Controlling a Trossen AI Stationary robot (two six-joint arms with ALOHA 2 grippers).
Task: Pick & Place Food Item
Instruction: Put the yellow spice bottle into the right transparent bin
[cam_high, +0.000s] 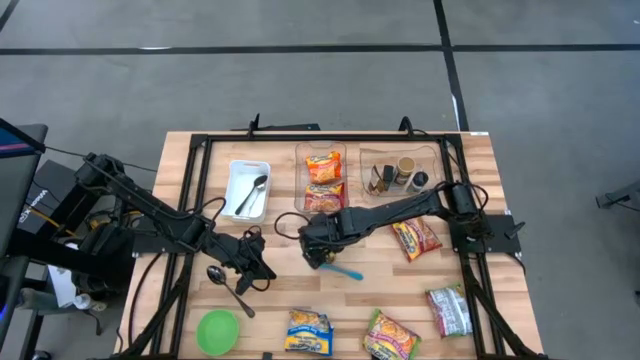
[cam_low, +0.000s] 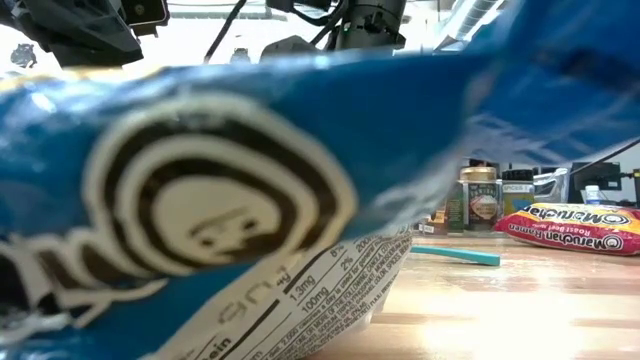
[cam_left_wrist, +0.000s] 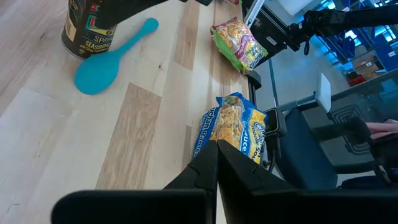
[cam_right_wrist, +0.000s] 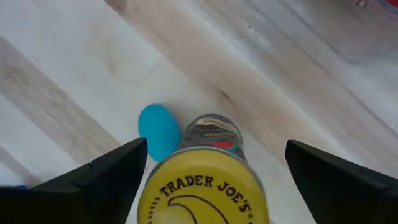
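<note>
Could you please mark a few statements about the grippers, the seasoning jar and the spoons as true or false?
1. The right gripper stands open with the yellow-lidded seasoning jar between its fingers. True.
2. The left gripper is wide open. False: its fingers are shut together, holding nothing.
3. The teal spoon lies on the table right beside the jar. True.
4. The metal spoon in the white tray has been moved out beside the green bowl. False: a spoon lies in the tray; a separate dark spoon lies on the table near the bowl.
5. The blue noodle packet sits in the clear bin by the jars. False: it lies at the table's near edge.
</note>
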